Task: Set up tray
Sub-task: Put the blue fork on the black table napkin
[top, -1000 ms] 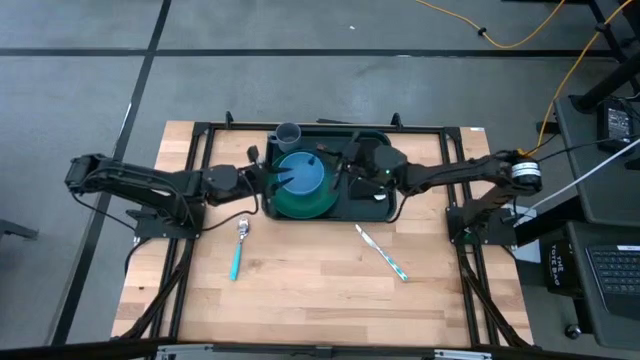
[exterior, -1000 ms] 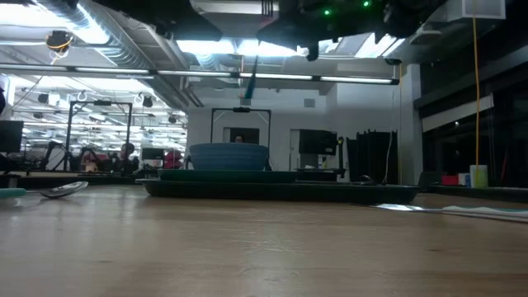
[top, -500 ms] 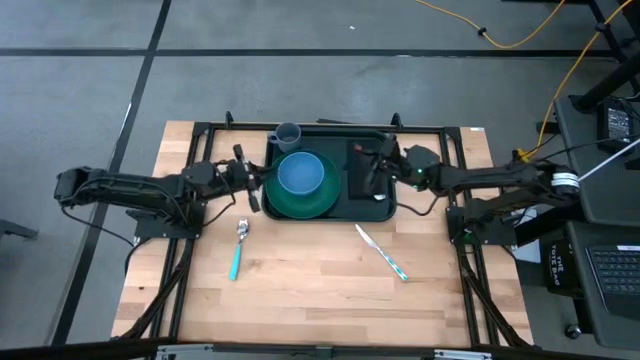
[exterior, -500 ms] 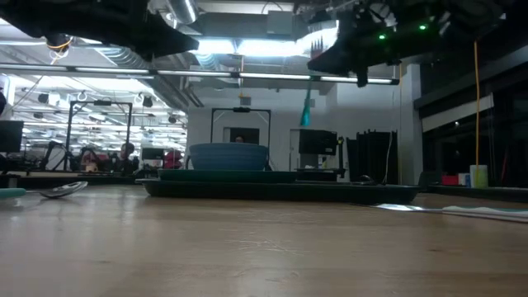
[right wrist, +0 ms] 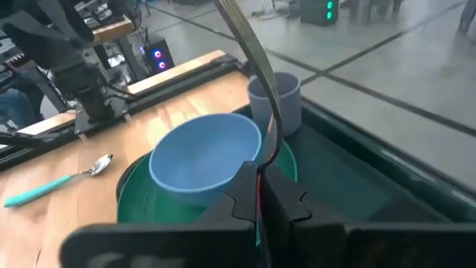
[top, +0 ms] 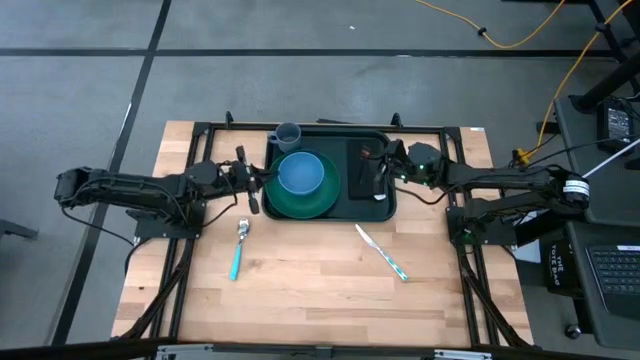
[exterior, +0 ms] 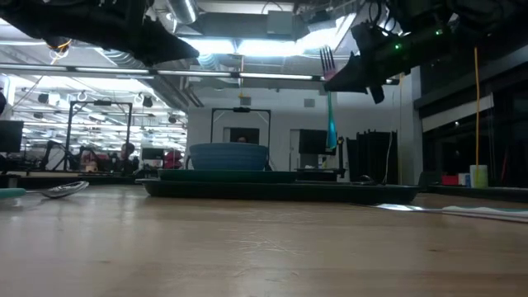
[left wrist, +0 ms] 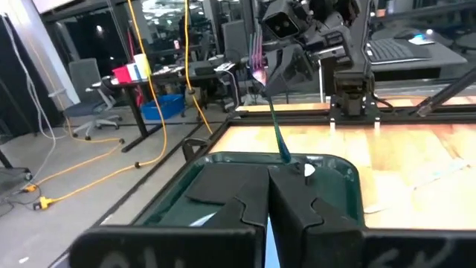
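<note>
While right fingers (top: 381,167) clench fork (exterior: 330,99) over tray (top: 372,202), left fingers (top: 246,178) clenched empty; one bowl (top: 300,174)

— What do your arms look like?
— Your left arm (top: 140,188) and right arm (top: 500,180) are dark and jointed, trailing black cables.
— Any markings?
— Green lights glow on your right wrist; its fingers (right wrist: 290,205) are black and notched.

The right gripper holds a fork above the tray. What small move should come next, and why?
Probably lower the right gripper straight down. Its fingers are shut on the fork, which hangs handle-down, well above the right part of the tray, so releasing it now would drop it.
</note>
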### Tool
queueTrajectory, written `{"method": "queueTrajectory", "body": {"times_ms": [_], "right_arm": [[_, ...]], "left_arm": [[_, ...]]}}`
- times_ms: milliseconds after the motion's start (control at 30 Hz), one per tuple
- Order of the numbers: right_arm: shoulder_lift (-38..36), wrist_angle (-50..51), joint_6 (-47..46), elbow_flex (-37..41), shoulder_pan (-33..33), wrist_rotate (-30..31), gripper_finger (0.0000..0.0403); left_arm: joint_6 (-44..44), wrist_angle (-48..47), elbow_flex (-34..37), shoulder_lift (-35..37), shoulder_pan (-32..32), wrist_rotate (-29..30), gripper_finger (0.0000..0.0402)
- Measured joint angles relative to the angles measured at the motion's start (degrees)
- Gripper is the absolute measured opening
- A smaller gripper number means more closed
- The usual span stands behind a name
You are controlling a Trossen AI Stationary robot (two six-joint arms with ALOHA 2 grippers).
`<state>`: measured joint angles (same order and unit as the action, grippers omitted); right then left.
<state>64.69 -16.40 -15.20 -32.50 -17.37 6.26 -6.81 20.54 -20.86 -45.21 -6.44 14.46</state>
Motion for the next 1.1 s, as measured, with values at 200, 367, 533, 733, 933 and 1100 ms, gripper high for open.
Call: {"method": "queueTrajectory", "body": {"times_ms": [200, 367, 533, 733, 933, 1100], "right_arm": [[0.0, 0.0, -3.17, 0.06, 0.27, -4.01, 0.0006], [-0.13, -0.07, -5.41, 0.06, -0.33, -8.95, 0.0006], [-1.34, 0.09, -6.7, 0.06, -2.89, -12.06, 0.0006], [-2.13, 4.36, -11.48, -0.85, -9.33, -19.9, 0.0006], [-2.1, 15.32, -11.8, -7.07, -15.96, -25.03, 0.0006], [-0.69, 23.47, -15.75, -10.42, -21.67, -31.81, 0.0006]], "left_arm": [[1.58, -1.36, 0.0, 0.0, 0.0, -2.72, 0.0002], [1.62, -1.29, 0.0, 0.0, 0.0, -3.71, 0.0004], [1.64, -1.29, 0.0, 0.0, 0.0, -3.7, 0.0008], [1.62, -1.29, 0.0, 0.0, 0.0, -3.69, 0.0004], [1.62, -1.29, 0.0, 0.0, 0.0, -3.69, 0.0008], [1.6, -1.29, 0.0, 0.0, 0.0, -3.69, 0.0006]]}}
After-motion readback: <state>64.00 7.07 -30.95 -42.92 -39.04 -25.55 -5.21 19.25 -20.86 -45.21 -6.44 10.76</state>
